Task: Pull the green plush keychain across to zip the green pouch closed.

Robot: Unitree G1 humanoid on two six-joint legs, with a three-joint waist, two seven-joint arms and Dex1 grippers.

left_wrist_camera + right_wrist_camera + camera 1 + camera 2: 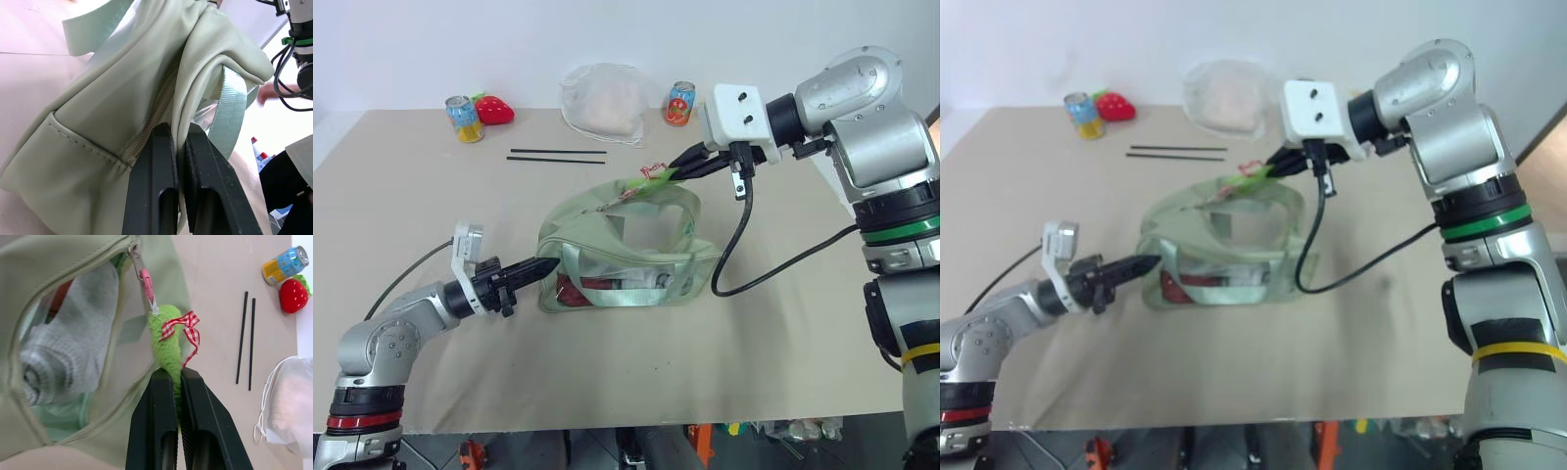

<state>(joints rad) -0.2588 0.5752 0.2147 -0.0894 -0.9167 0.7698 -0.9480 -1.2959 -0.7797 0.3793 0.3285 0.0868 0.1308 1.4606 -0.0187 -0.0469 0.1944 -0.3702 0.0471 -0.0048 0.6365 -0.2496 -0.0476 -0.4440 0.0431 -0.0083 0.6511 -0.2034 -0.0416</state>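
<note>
The green pouch (617, 257) lies mid-table with its zipper partly open, and packed items show inside through the gap (63, 347). My left gripper (544, 265) is shut on a fold of fabric at the pouch's left end (122, 98), beside the zipper's end. My right gripper (677, 172) hovers over the pouch's far right corner. It is shut on the green plush keychain (165, 340), a lime fuzzy tag with a red checked bow. A pink clip (146, 283) joins the tag to the zipper pull. The keychain (652, 177) is drawn taut up and to the right.
Two black sticks (558, 155) lie behind the pouch. At the table's far edge stand a yellow can (465, 117), a red strawberry toy (495, 110), a white drawstring sack (604, 101) and a second can (680, 103). A black cable (744, 235) hangs from my right wrist.
</note>
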